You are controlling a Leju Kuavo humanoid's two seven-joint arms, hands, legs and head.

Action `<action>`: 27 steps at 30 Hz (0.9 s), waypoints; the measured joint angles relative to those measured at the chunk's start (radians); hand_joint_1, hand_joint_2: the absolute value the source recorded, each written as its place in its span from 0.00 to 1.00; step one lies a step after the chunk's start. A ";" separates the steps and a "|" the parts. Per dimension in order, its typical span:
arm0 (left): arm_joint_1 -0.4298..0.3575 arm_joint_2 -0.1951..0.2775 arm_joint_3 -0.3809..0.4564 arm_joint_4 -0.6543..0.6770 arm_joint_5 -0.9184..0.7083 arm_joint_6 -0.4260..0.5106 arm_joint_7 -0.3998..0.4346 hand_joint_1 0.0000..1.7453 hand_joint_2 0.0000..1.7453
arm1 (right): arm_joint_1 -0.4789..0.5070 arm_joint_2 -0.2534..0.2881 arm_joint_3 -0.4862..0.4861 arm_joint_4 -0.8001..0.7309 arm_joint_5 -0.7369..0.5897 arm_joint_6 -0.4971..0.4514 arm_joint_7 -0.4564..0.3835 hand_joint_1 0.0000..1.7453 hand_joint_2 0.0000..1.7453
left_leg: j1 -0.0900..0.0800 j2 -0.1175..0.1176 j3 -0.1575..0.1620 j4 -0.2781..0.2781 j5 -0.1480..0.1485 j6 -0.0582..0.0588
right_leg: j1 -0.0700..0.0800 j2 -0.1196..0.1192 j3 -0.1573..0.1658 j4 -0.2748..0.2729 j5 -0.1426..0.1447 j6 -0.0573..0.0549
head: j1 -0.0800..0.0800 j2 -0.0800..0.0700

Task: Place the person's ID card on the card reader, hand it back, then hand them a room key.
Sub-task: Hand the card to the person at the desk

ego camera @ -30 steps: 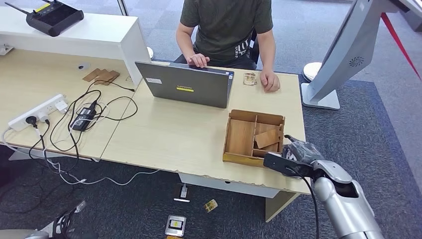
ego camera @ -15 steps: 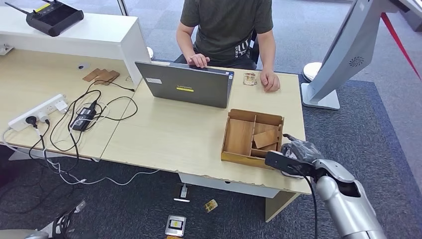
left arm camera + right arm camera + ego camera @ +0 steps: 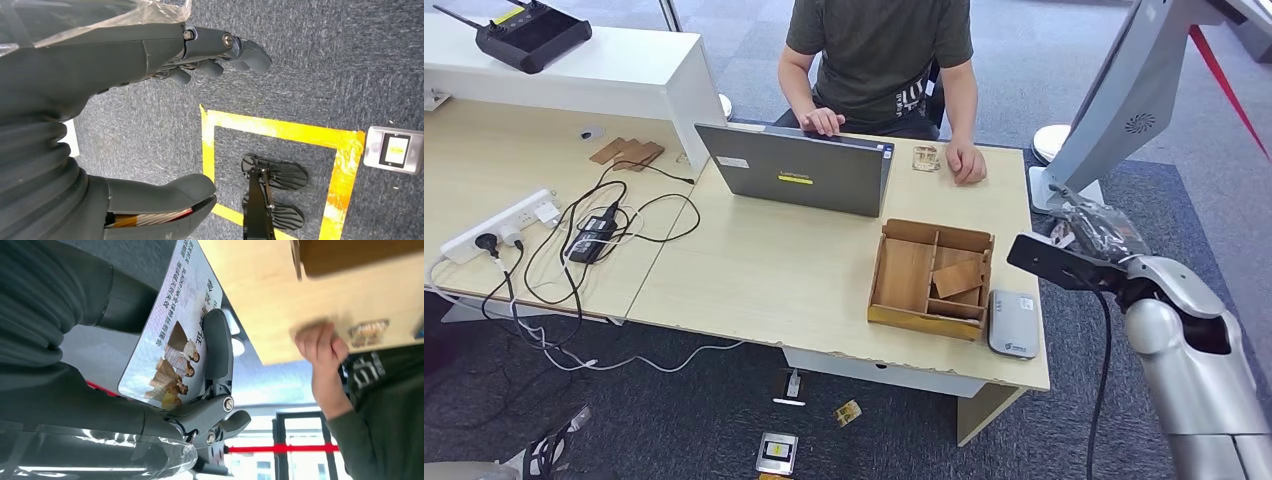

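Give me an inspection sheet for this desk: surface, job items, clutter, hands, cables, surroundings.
Surface: desk, front edge chipped.
Job's things: card reader flat at the front right corner, beside the tray; ID card in the right hand; wooden card tilted in the tray.
Clutter: laptop; wood pieces.
Hands: right hand partly closed, past the desk's right edge; left hand open, above carpet.
Cables: black leads tangled by the power strip; white cable hangs to the floor.
Surroundings: kiosk; yellow floor tape.
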 joint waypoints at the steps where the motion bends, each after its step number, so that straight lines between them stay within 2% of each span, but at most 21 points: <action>1: -0.001 0.000 0.000 0.000 -0.002 0.000 0.000 0.00 1.00 | -0.015 0.001 0.000 -0.001 0.005 -0.006 -0.009 1.00 1.00 | 0.000 0.000 0.000 0.000 0.000 0.000 | 0.000 0.000 0.000 0.000 0.000 0.000 | 0.000 0.000; 5: -0.014 -0.004 -0.001 0.000 -0.019 0.000 0.014 0.00 1.00 | -0.125 0.033 0.006 0.053 0.010 -0.067 -0.087 1.00 1.00 | 0.000 0.000 -0.001 0.000 0.001 -0.001 | 0.000 0.000 -0.001 0.001 0.001 -0.001 | 0.000 0.000; 9: -0.053 -0.018 -0.010 0.000 -0.040 0.002 0.041 0.00 1.00 | -0.285 0.112 0.016 0.229 -0.044 -0.153 -0.194 1.00 1.00 | 0.001 0.000 -0.002 0.000 0.003 -0.002 | 0.001 0.000 -0.001 0.002 0.001 -0.001 | 0.000 0.000; 12: -0.074 -0.030 -0.020 0.000 -0.051 0.005 0.058 0.00 1.00 | -0.391 0.180 0.026 0.383 -0.064 -0.205 -0.224 1.00 1.00 | 0.001 0.000 -0.002 0.000 0.003 -0.002 | 0.001 0.000 -0.002 0.002 0.002 -0.001 | 0.000 0.000; 15: -0.099 -0.045 -0.035 0.000 -0.061 0.010 0.073 0.00 1.00 | -0.504 0.250 0.034 0.546 -0.073 -0.232 -0.208 1.00 1.00 | 0.001 0.000 -0.004 0.000 0.004 -0.002 | 0.001 0.000 -0.004 0.003 0.002 -0.001 | 0.000 0.000; 18: -0.120 -0.061 -0.046 0.000 -0.069 0.011 0.086 0.00 1.00 | -0.582 0.305 0.036 0.661 -0.107 -0.218 -0.168 1.00 1.00 | 0.001 0.000 -0.004 0.000 0.004 -0.002 | 0.001 0.000 -0.005 0.002 0.002 -0.001 | 0.000 0.000; 23: -0.137 -0.082 -0.063 0.000 -0.074 0.011 0.094 0.00 1.00 | -0.646 0.367 0.030 0.800 -0.162 -0.187 -0.080 1.00 1.00 | 0.001 0.000 -0.005 0.000 0.003 -0.001 | 0.001 0.000 -0.005 0.002 0.002 -0.001 | 0.000 0.000; 27: -0.149 -0.097 -0.075 0.000 -0.082 0.008 0.098 0.00 1.00 | -0.661 0.397 0.025 0.871 -0.167 -0.192 -0.023 1.00 1.00 | 0.001 0.000 -0.005 0.000 0.003 -0.001 | 0.001 0.000 -0.005 0.001 0.002 -0.001 | 0.000 0.000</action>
